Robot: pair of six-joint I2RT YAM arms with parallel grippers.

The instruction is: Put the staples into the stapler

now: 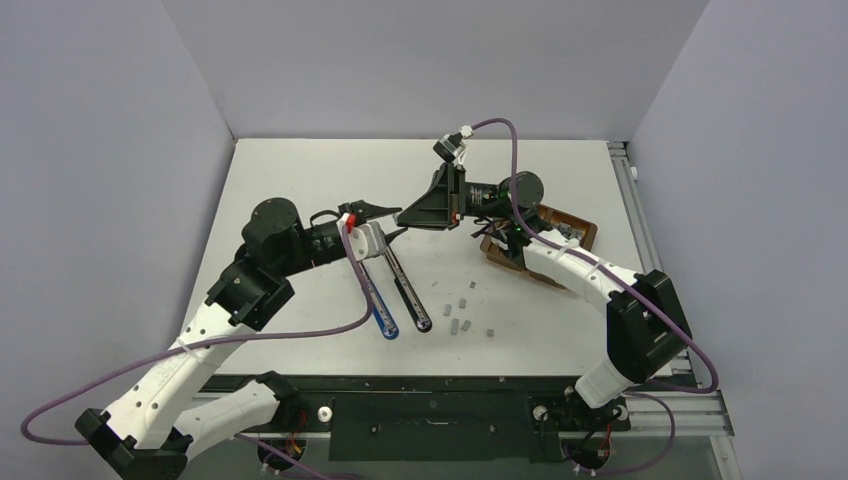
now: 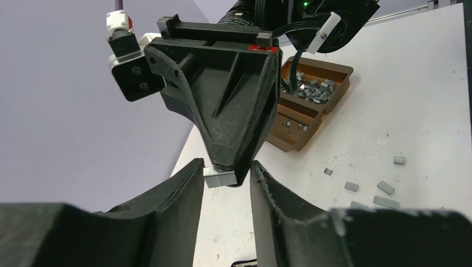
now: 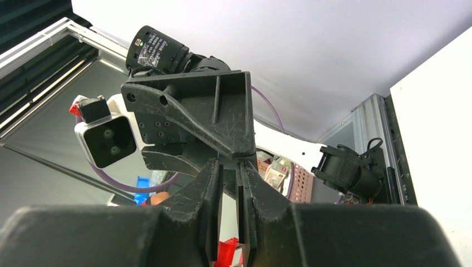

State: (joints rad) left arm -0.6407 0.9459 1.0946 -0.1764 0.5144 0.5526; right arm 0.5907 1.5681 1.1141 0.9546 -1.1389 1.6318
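Holding one strip (image 2: 218, 177) pinched at its very tips, the right claw (image 2: 229, 168) is closed and hangs in the air over the far ends of the staplers (image 1: 408, 288). Because the pinch is so small, most of the strip is free for another grip. The left claw (image 1: 398, 222) stands around it with one finger at each side and the jaws partly apart. It seems not to press the strip yet, but the view is too tight to be sure. I judge this a handover, so that the strip can be turned along a stapler's channel. Two staplers lie side by side on the table (image 1: 300, 180), one blue and one black. Loose staples (image 1: 465, 312) lie just right of the black one's near end, and the tray (image 1: 585, 228) with more is well to its right.
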